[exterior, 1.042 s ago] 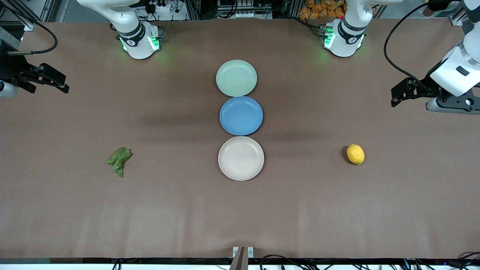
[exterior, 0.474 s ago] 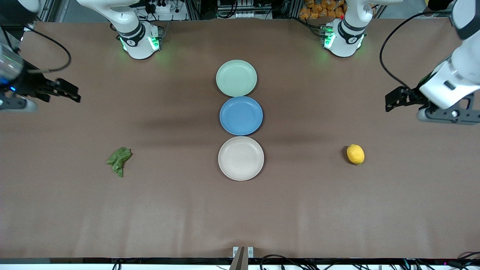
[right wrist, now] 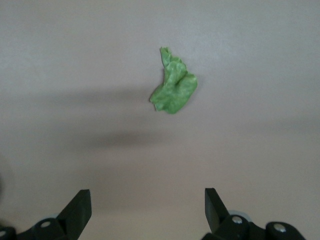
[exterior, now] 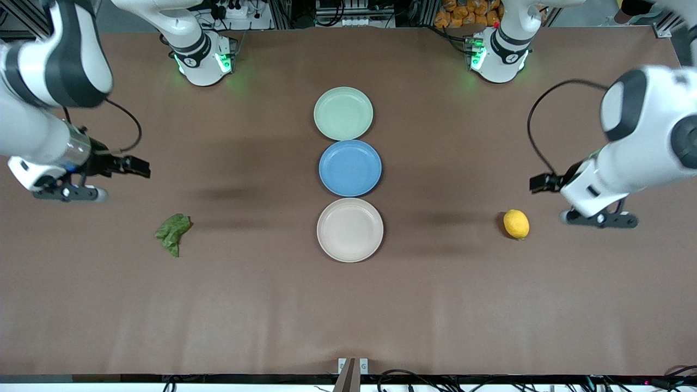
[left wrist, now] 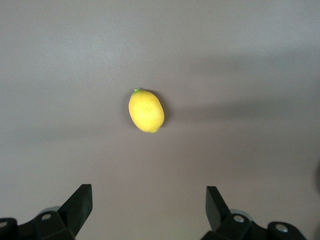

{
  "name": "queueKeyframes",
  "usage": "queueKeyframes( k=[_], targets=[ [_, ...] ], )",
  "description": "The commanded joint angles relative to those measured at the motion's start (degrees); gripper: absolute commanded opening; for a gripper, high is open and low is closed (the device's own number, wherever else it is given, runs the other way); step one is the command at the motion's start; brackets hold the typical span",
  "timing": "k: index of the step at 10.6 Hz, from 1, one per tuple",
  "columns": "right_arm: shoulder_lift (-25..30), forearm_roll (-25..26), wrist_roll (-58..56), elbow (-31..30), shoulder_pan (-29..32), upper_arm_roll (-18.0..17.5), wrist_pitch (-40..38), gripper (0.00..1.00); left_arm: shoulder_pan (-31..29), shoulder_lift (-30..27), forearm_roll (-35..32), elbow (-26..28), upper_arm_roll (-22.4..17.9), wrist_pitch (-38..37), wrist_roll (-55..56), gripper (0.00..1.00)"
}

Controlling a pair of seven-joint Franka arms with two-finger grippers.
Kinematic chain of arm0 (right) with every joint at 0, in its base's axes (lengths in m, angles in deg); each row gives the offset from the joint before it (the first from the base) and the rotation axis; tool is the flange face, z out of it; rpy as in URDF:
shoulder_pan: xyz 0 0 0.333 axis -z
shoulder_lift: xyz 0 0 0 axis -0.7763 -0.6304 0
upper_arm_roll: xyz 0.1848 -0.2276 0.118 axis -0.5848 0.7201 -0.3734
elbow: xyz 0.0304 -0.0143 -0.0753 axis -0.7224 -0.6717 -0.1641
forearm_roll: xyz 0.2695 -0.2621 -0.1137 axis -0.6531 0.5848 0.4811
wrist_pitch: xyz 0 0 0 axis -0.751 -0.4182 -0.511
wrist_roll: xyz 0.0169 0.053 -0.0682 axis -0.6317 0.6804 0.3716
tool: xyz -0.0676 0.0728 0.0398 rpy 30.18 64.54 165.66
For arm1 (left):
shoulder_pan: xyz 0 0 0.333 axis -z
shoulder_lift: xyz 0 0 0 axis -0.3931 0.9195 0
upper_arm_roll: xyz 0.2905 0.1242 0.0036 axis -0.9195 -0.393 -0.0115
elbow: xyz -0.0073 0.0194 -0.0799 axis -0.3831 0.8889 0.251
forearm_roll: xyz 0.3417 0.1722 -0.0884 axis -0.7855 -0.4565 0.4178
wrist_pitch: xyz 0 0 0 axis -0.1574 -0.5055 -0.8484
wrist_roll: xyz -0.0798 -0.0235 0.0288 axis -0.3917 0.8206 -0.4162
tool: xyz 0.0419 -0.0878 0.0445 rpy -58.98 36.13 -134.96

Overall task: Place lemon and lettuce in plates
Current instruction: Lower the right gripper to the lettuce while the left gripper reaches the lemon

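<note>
The yellow lemon (exterior: pixel 516 224) lies on the brown table toward the left arm's end; it also shows in the left wrist view (left wrist: pixel 146 110). My left gripper (exterior: pixel 539 183) is open and empty in the air, above the table beside the lemon (left wrist: pixel 148 200). The dark green lettuce (exterior: pixel 172 232) lies toward the right arm's end and shows in the right wrist view (right wrist: pixel 174 85). My right gripper (exterior: pixel 139 166) is open and empty, above the table near the lettuce (right wrist: pixel 148 200). The mint green plate (exterior: pixel 343 113) and the beige-white plate (exterior: pixel 350 230) stand empty mid-table.
A blue plate (exterior: pixel 350 167) sits between the two other plates, all three in a row down the middle of the table. The arm bases (exterior: pixel 202 57) stand at the table's back edge.
Both arms have swung in from the table's ends and come lower in the front view: the left gripper toward the lemon, the right gripper toward the lettuce. Nothing on the table has moved.
</note>
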Motion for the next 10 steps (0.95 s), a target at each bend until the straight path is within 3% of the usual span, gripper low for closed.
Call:
queueKeyframes(
  k=[1, 3, 7, 10],
  targets=[
    [-2.75, 0.49, -0.54, -7.70, 0.79, -0.12, 14.29, 1.00, -0.85, 2.71, -1.73, 10.55, -0.08, 15.66, 2.25, 1.00],
    [-5.73, 0.58, -0.54, -11.59, 0.80, -0.12, 24.24, 1.00, -2.25, 7.79, -1.73, 12.44, -0.09, 21.51, 2.43, 1.00],
    [-12.32, 1.01, -0.54, -13.53, 1.49, -0.03, 35.84, 1.00, -3.48, 17.73, -1.64, 12.09, -0.44, 27.75, 3.39, 1.00],
    [-17.33, 1.02, -0.54, -13.62, 2.98, 0.05, 42.80, 1.00, -3.49, 18.89, -1.64, 12.00, -0.35, 29.08, 3.58, 1.00]
  ],
)
